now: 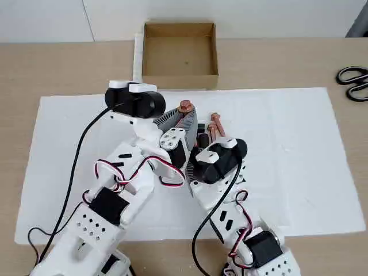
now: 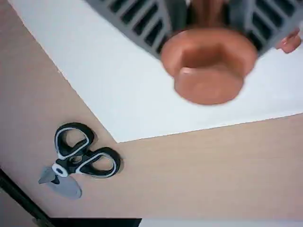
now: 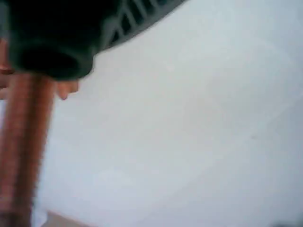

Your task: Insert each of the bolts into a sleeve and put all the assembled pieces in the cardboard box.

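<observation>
My left gripper (image 1: 183,119) is shut on a copper bolt (image 1: 185,106) above the middle of the white sheet; in the left wrist view the bolt's wide head (image 2: 208,66) sits close up between the grey fingers (image 2: 132,16). My right gripper (image 1: 202,140) is shut on a black sleeve (image 3: 47,42), right beside the left gripper. The bolt's threaded shank (image 3: 23,142) runs up to the sleeve's open end; how far in it sits is hidden. Loose copper bolts (image 1: 214,123) lie just right of the grippers. The cardboard box (image 1: 179,82) stands open at the back.
A white paper sheet (image 1: 287,161) covers most of the wooden table. Black-handled scissors (image 1: 353,82) lie at the far right edge, off the sheet, also seen as scissors (image 2: 80,158) in the left wrist view. Both arms' cables hang near the front.
</observation>
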Available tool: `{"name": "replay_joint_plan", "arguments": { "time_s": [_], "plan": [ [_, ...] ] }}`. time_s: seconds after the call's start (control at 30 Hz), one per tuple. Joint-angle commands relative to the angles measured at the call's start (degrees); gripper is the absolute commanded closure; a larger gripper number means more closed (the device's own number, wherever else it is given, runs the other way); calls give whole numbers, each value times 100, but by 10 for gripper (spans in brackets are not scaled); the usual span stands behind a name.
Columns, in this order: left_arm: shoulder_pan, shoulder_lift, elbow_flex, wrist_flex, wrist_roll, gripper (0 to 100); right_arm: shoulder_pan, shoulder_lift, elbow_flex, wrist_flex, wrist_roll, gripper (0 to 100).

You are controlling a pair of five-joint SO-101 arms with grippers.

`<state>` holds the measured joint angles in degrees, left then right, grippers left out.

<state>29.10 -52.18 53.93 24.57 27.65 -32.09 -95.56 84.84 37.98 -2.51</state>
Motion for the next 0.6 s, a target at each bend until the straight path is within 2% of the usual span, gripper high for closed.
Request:
{"name": "replay_joint_plan", "arguments": {
  "time_s": [0.0,0.17,0.57],
  "plan": [
    [35,-158,-40,-62,-18,994,-13,-84,-62,-145,-70,995],
    [44,-185,-66,202,-18,994,-13,-84,-62,-145,-70,995],
    [53,-193,-31,264,-9,994,-13,-84,-62,-154,-70,995]
  ]
}}
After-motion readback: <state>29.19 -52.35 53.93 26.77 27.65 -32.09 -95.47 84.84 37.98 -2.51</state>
